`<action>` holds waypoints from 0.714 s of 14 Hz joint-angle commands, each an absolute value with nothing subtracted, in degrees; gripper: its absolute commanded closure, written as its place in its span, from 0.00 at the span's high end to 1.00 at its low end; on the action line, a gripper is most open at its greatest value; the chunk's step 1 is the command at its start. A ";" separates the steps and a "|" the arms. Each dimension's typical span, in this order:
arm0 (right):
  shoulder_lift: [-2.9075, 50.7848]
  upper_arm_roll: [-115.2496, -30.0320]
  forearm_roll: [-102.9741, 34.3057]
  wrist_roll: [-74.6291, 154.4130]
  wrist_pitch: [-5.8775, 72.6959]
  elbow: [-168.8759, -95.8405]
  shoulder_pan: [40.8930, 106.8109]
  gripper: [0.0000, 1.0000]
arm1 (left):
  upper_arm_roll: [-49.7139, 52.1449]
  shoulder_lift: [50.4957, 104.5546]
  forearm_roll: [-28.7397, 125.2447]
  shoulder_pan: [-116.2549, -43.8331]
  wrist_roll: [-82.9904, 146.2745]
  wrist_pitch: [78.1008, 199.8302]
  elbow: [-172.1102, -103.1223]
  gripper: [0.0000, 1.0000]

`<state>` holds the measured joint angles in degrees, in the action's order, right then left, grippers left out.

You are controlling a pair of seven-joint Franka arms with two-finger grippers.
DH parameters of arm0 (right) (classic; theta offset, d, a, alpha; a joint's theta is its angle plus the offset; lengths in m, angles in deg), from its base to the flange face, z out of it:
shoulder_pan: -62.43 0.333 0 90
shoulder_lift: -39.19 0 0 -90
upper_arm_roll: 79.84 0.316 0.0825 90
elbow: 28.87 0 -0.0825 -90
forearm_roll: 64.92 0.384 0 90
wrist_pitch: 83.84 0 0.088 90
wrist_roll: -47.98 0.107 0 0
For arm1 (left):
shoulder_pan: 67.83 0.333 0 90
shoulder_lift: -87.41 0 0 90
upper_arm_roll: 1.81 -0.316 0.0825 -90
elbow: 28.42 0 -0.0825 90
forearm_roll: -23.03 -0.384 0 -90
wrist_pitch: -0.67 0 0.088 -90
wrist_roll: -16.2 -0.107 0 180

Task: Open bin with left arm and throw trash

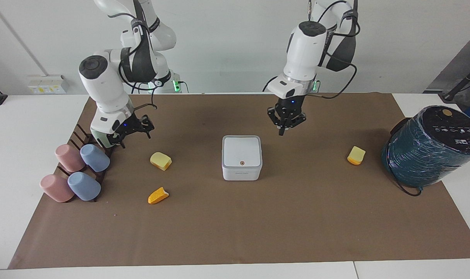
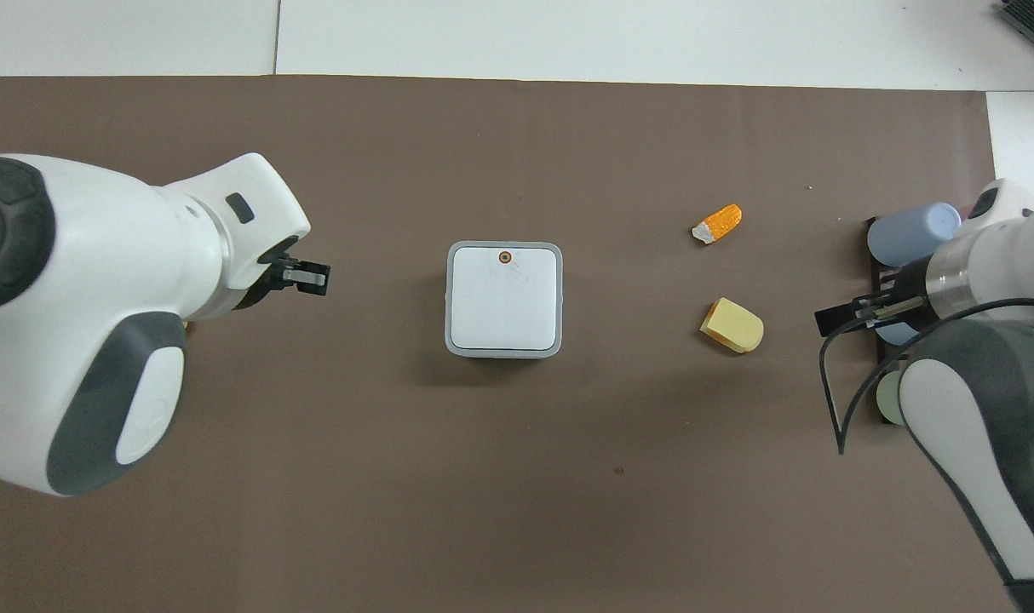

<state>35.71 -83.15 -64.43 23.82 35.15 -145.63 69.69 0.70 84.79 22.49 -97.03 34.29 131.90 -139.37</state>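
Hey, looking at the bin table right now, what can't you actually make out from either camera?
- Overhead view: the left arm covers the trash chunk nearest the teal cylinder and the cylinder itself.
- Overhead view: the right arm hides most of the cups and their rack.
- Both views: the bin has its lid down, so its inside is unseen.
- Facing view: printing on the bin's front is too small to read.

Bin [image 1: 242, 157] sits mid-mat w/ open brown paper [image 1: 235, 224] all round, lid shut, nothing on top. Left gripper [image 1: 284, 130] hangs closed over bare mat just beside bin, toward left arm's end. Nearest clutter: pale yellow chunk [image 1: 160, 161] and orange chunk [image 1: 158, 195] toward right arm's end, third chunk [image 1: 356, 155] near teal cylinder [image 1: 428, 147]. Cup rack [image 1: 78, 166] crowds right gripper [image 1: 134, 131], open above its edge.
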 commanded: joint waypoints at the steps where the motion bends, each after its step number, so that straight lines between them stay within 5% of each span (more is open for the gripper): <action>1: 33.84 -83.18 -60.89 19.60 40.51 -149.09 71.13 1.00 | -0.32 80.04 22.06 -98.76 37.38 143.63 -139.25 0.00; 10: 31.90 -83.18 -60.00 11.33 54.32 -158.15 72.36 1.00 | -0.32 72.38 22.41 -101.40 38.35 151.13 -135.38 0.00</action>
<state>32.08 -83.13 -61.24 13.68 51.98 -156.78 72.38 0.59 75.03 22.51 -100.07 37.33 149.78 -137.72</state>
